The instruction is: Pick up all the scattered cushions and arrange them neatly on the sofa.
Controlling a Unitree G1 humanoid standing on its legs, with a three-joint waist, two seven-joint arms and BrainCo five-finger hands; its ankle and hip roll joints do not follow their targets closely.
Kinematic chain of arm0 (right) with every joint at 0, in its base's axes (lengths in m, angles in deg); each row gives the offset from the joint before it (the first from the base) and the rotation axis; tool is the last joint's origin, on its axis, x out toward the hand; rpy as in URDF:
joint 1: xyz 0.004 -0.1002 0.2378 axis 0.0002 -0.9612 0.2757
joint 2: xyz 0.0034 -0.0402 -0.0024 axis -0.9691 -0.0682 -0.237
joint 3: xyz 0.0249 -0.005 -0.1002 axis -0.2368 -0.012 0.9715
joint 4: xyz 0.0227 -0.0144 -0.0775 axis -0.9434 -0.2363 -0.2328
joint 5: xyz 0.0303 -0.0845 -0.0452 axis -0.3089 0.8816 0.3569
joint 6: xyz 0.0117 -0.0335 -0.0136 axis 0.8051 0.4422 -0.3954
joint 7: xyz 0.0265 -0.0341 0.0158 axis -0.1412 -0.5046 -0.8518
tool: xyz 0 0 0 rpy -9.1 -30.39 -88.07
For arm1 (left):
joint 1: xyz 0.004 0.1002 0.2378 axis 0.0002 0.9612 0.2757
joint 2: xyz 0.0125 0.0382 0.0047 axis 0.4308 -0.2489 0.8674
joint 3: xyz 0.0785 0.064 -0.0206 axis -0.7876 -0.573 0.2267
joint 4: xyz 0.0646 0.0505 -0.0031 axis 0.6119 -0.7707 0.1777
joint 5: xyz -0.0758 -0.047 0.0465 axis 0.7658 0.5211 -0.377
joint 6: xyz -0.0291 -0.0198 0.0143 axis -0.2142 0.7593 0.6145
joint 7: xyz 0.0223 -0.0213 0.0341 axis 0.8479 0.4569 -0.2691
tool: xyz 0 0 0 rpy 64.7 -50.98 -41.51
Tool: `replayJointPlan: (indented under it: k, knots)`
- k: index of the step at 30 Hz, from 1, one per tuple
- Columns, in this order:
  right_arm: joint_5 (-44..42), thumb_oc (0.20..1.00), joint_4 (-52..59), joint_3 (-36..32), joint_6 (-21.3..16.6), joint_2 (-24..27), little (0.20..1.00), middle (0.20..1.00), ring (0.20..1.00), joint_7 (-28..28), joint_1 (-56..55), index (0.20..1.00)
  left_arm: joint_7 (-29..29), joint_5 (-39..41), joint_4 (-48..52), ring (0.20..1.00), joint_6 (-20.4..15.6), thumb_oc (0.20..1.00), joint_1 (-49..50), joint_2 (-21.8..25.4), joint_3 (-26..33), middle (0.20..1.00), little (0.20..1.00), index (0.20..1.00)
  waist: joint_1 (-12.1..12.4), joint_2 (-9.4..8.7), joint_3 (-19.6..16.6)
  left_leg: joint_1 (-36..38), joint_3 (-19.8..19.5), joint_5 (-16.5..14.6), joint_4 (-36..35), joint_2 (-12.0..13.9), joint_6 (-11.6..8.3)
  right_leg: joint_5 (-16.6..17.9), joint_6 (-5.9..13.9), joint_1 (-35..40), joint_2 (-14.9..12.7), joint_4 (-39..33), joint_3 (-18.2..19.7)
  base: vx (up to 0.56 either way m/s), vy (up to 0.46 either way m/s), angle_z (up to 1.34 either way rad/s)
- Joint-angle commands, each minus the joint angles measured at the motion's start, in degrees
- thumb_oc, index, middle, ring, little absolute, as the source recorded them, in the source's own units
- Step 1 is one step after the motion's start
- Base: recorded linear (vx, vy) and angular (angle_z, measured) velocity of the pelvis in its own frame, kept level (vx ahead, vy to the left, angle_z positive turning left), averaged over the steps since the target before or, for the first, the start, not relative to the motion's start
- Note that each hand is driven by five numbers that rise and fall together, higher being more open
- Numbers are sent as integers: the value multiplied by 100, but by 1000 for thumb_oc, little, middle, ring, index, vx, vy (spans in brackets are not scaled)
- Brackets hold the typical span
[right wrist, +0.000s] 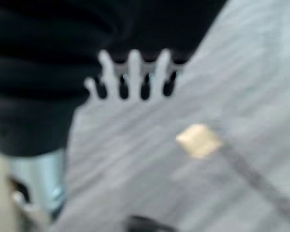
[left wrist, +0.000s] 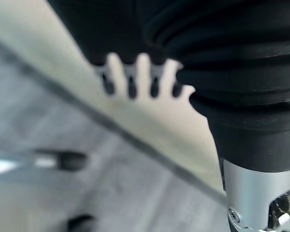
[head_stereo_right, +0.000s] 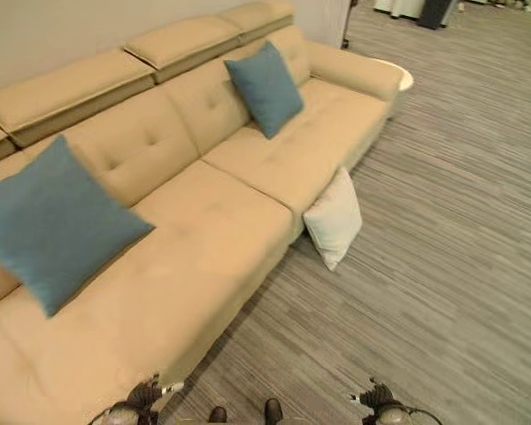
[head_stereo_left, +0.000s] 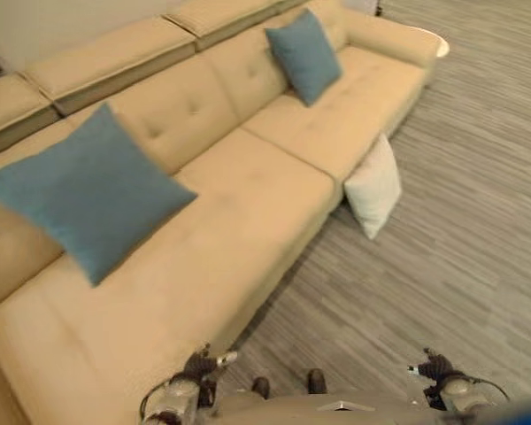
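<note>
Fingers straight on both hands, holding nothing: left hand (left wrist: 135, 79) hangs by sofa front, right hand (right wrist: 130, 77) over bare floor. I count three cushions. Two blue: blue cushion (head_stereo_left: 84, 190) propped against backrest at near end, second blue cushion (head_stereo_left: 305, 55) against backrest at far end. One white cushion (head_stereo_left: 373, 186) stands on floor, leaning on sofa (head_stereo_left: 248, 186) front. Grey striped floor (head_stereo_left: 460, 221); small tan square (right wrist: 198, 140) lies on it.

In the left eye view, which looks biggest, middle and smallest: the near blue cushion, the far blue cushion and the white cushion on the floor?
1. Near blue square fabric cushion, though it is closest.
2. Far blue cushion and white cushion look about alike; unsure.
</note>
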Motion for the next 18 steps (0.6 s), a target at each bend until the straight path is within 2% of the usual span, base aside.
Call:
replayJointPlan:
  k: [1,2,3,4,5,6,7,10,13,15,18]
  knots:
    - [-188,1000,-29,-90,-76,110,1000,1000,1000,69,301,1000,29,-140,-16,1000,-111,1000,111,189,-49,1000,1000,1000,373,46,158,64,471,-227,153,-212,71,272,676,-322,-342,333,-346,-61,86,-188]
    - [-188,1000,-28,-91,-76,111,1000,1000,1000,69,300,1000,29,-140,-16,1000,-111,1000,110,188,-50,1000,1000,1000,385,47,163,74,482,-227,146,-209,72,271,676,-320,-338,337,-335,-169,125,-166]
    - [-168,1000,-16,-98,-74,81,1000,1000,1000,92,345,1000,15,-201,19,1000,-120,1000,39,253,-97,1000,1000,1000,423,90,248,111,699,-152,14,-149,95,289,739,-516,-399,548,-690,-106,40,-123]
    - [-168,1000,-15,-98,-73,81,1000,1000,1000,93,345,1000,15,-201,19,1000,-120,1000,39,253,-97,1000,1000,1000,422,90,247,111,698,-150,11,-149,95,286,739,-520,-399,553,-691,-244,55,-118]
    - [-109,1000,-12,-89,-87,48,1000,1000,1000,107,285,1000,-24,-259,-19,1000,-145,1000,54,294,-80,1000,1000,1000,603,188,331,114,935,-102,-44,-8,87,23,616,-491,-702,823,-2006,-200,23,-117]
    - [-66,1000,-7,-94,-119,55,1000,1000,1000,111,229,1000,6,-315,-32,1000,-140,1000,123,286,-34,1000,1000,1000,647,234,312,80,1045,-57,-84,37,81,-109,525,-440,-825,932,-2449,-248,22,-103]
    - [-57,1000,-16,-108,-122,57,1000,1000,1000,94,197,1000,11,-320,-35,1000,-149,1000,184,293,14,1000,1000,1000,643,253,312,77,1132,-20,-108,67,96,-245,453,-418,-788,1174,-2587,-145,-17,-91]
    - [-75,1000,-44,-218,-133,86,1000,1000,1000,89,83,1000,43,-265,-62,1000,-150,1000,260,291,120,1000,1000,1000,663,270,283,111,1377,46,-169,148,105,-496,402,-205,-785,1453,-2681,-106,-72,-74]
    - [-73,1000,-76,-233,-110,100,1000,1000,1000,84,86,1000,42,-258,-72,1000,-137,1000,286,257,151,1000,1000,1000,779,228,202,32,1541,80,-162,173,49,-503,440,73,-814,1025,-2873,-52,-97,-41]
    - [-131,1000,-69,-186,-125,71,1000,1000,1000,70,90,1000,28,-269,-68,1000,-141,1000,308,235,158,1000,1000,1000,755,137,172,-16,1571,81,-107,172,14,-496,377,140,-603,631,-2495,-17,-214,-43]
    - [-323,1000,-12,-251,-176,108,1000,1000,1000,116,79,1000,19,-162,-35,1000,-142,1000,247,184,117,1000,1000,1000,635,104,262,-200,1564,-60,459,229,-88,-415,311,221,-514,408,-2367,22,-207,-58]
